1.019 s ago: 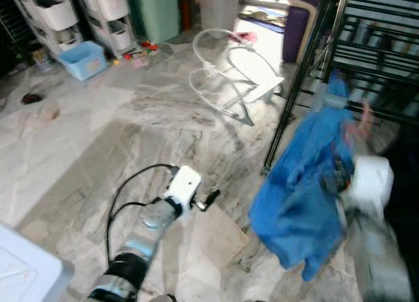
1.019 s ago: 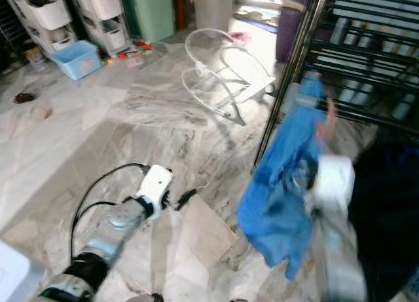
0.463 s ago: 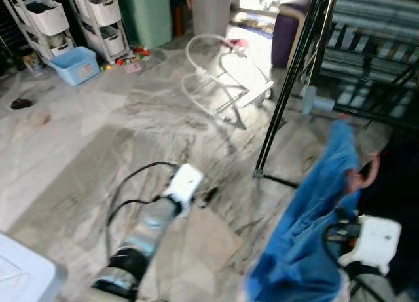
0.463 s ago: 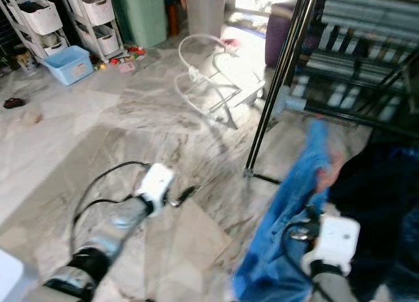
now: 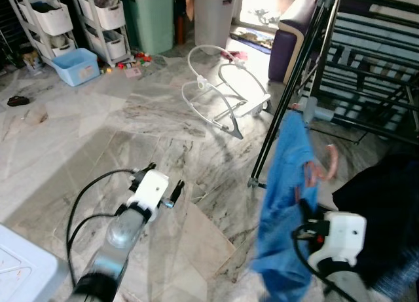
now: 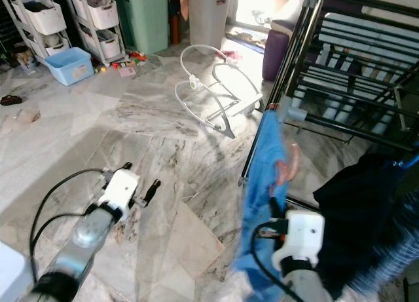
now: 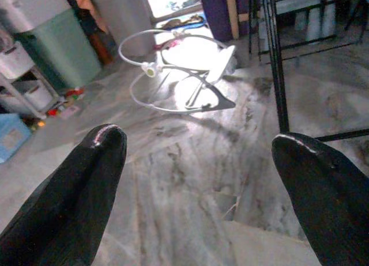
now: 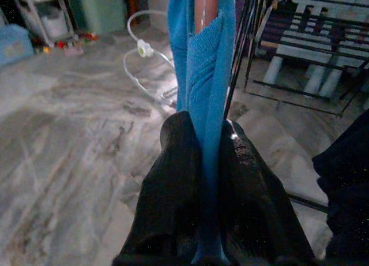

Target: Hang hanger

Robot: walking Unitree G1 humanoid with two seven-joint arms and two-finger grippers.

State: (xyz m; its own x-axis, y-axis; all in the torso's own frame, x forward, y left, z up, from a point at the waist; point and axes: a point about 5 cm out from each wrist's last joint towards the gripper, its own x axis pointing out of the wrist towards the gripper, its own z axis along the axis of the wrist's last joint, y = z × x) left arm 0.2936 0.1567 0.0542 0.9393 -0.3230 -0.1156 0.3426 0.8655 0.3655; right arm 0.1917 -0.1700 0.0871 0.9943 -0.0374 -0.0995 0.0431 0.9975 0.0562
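A: How would that hanger (image 5: 331, 163) have handled, do you think?

B: Light, I'd judge, and stiff in itself: a thin pink hook and bar. The blue garment (image 5: 288, 204) draped on it was soft and limp, so the load would have swung and could have slid off one shoulder. The best hold looked to be at the neck, just under the hook, where cloth and bar come together.

A: And where was it gripped?

B: The right hand (image 8: 209, 162) was clamped narrow on a fold of the blue cloth, with the pink bar rising just above its fingers (image 8: 173, 179). Whether the bar itself was pinched, I could not tell.

A: Where did it sit in the frame?

B: Right of centre in the left eye view, lower half, near the black drying rack (image 5: 366, 59) that filled the upper right. The hook was apart from any rail.

A: The other arm?

B: The left hand (image 7: 196, 179) was spread wide over the marble floor (image 5: 98, 118), holding nothing.
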